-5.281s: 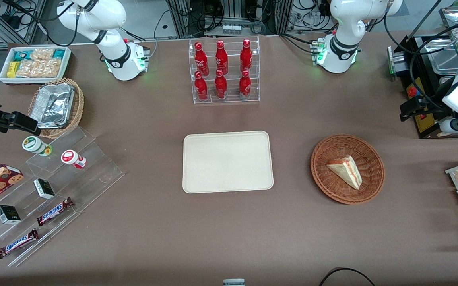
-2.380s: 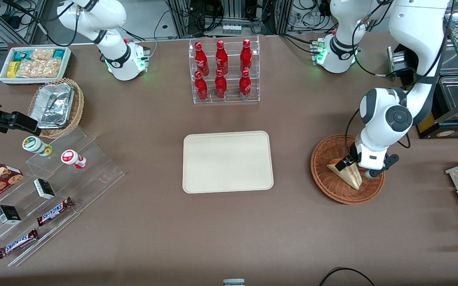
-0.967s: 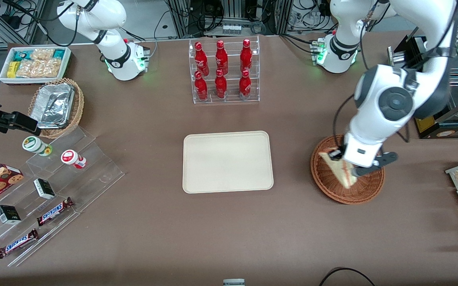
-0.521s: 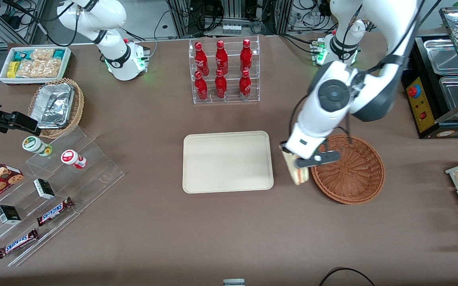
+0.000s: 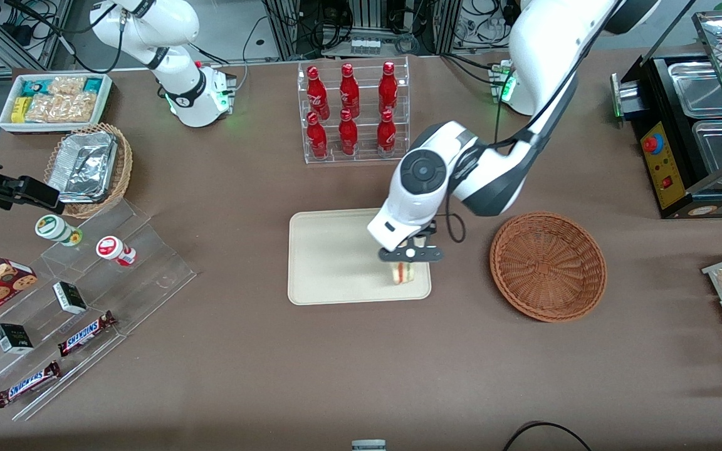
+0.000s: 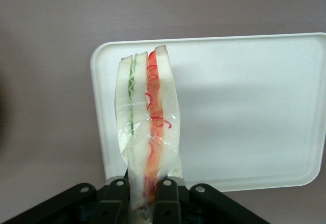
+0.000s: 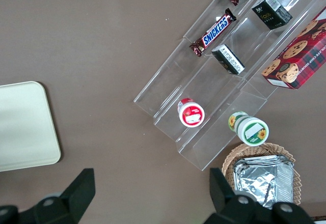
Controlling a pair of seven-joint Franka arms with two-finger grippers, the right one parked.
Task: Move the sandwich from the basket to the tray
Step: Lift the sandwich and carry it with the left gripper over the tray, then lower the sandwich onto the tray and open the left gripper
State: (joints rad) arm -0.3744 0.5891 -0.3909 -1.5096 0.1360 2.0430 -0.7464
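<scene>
Claw (image 5: 406,263) pinching the sandwich (image 6: 147,127) over the tray's (image 5: 336,250) basket-side edge; release here and the hanging wedge could topple off.

Gripper (image 5: 406,268) with sandwich (image 5: 402,273) clamped, above tray (image 5: 329,263) at its corner nearest the basket (image 5: 548,266); basket on table (image 5: 361,363), toward working arm's end.

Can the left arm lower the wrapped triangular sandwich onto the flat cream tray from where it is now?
Probably yes: the gripper, shut on the sandwich, hangs above the tray, whose surface below is bare.
</scene>
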